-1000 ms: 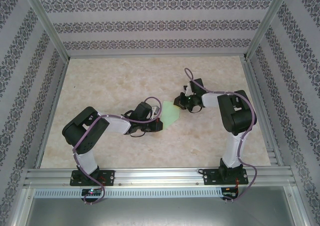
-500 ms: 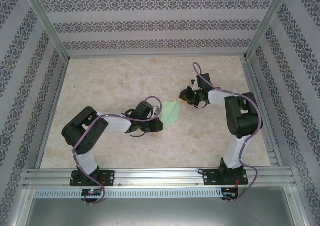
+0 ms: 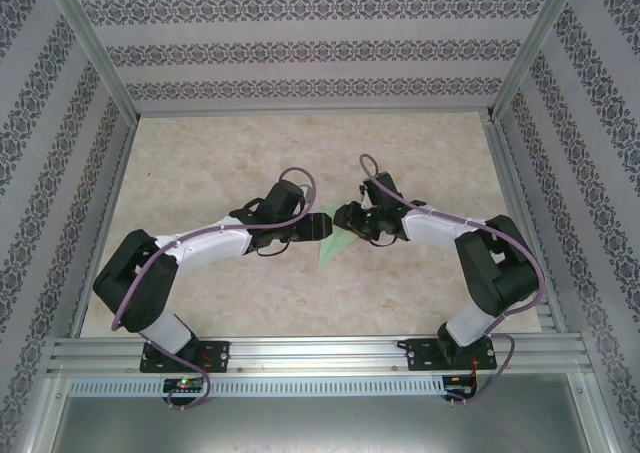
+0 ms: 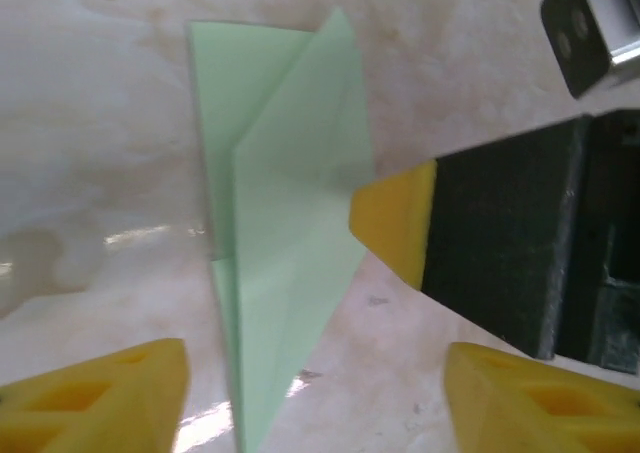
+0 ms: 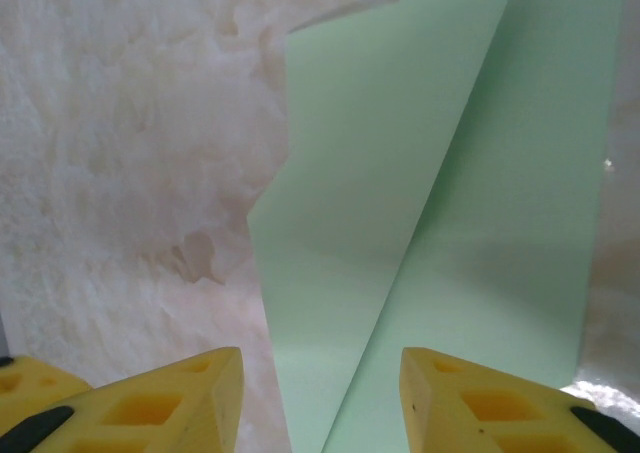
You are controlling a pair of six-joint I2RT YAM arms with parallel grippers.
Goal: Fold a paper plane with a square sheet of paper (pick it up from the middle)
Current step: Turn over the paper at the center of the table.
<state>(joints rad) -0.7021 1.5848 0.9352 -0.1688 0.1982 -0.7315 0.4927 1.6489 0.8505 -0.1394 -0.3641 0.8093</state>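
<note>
- Since the earlier views only the right hand has moved inward. The left hand (image 3: 320, 226) has opened and lifted off the paper plane (image 3: 326, 246). The right hand (image 3: 343, 218), which had drawn off to the plane's far right, is back over its broad end.
- The plane lies flat on the worktop (image 3: 220, 153). It is a narrow pale green wedge with its sharp point towards the arm bases and its broad end under the two hands.
- The left hand is released. In its wrist view the fingers stand wide on either side of the plane's pointed half, with nothing pinched.
- The right hand is released too, its fingers parted above the plane's long crease. One yellow fingertip (image 4: 395, 223) sits at the plane's right edge; I cannot tell whether it touches the paper or is just over it.
- Handling, as a judgement: the plane is very light, thin and limp. It is likely to skate on the glossy worktop at the slightest nudge and to crumple if squeezed hard. The stacked folds should make it stiffest along the centre crease.
- The best place to take hold is probably the middle of that crease, pinching across the layers. The sharp point and the loose outer edges would bend or unfold.
</note>
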